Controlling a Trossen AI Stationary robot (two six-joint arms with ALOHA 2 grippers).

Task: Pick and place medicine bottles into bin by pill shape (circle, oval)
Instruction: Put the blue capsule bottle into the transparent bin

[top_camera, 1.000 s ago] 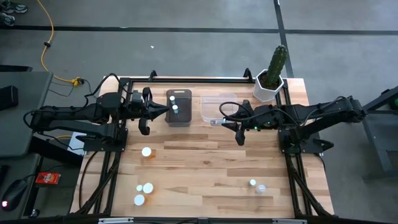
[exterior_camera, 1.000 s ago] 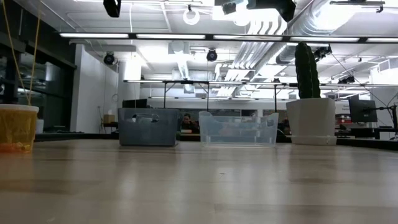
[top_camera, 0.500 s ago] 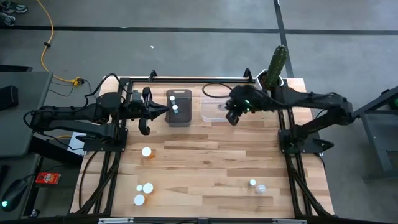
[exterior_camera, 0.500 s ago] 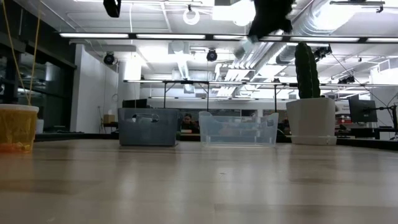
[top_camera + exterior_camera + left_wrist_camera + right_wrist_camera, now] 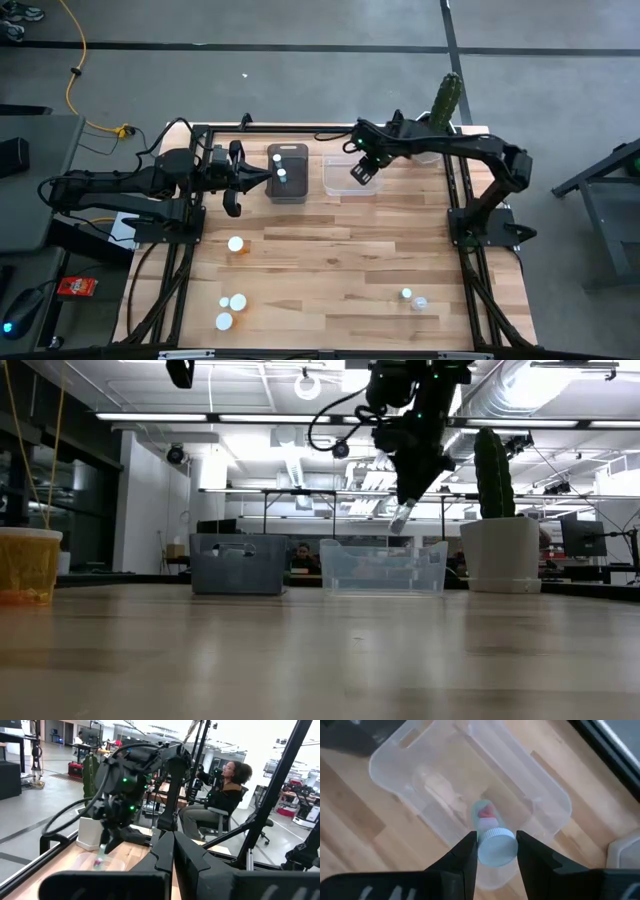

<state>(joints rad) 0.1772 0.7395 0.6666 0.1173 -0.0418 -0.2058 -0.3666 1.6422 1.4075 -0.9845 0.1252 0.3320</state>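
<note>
Swung back over the clear bin (image 5: 350, 175), right gripper (image 5: 492, 847) pinching a clear white-capped bottle (image 5: 489, 837) with pink pills inside; left gripper (image 5: 268, 175) shut, idle.

A light wooden table (image 5: 330, 270) with visible plank grain and a black metal frame along its edges. At the far side stand a dark grey rectangular plastic bin (image 5: 288, 172), a clear rectangular plastic bin (image 5: 350, 175) just beside it, and a white pot holding a tall green cactus (image 5: 433, 132) in the far right corner. An orange translucent pill bottle with a white cap (image 5: 236, 244) stands left of centre. Three white-capped bottles (image 5: 232, 307) cluster near the front left; two clear white-capped bottles (image 5: 412, 297) sit front right.
</note>
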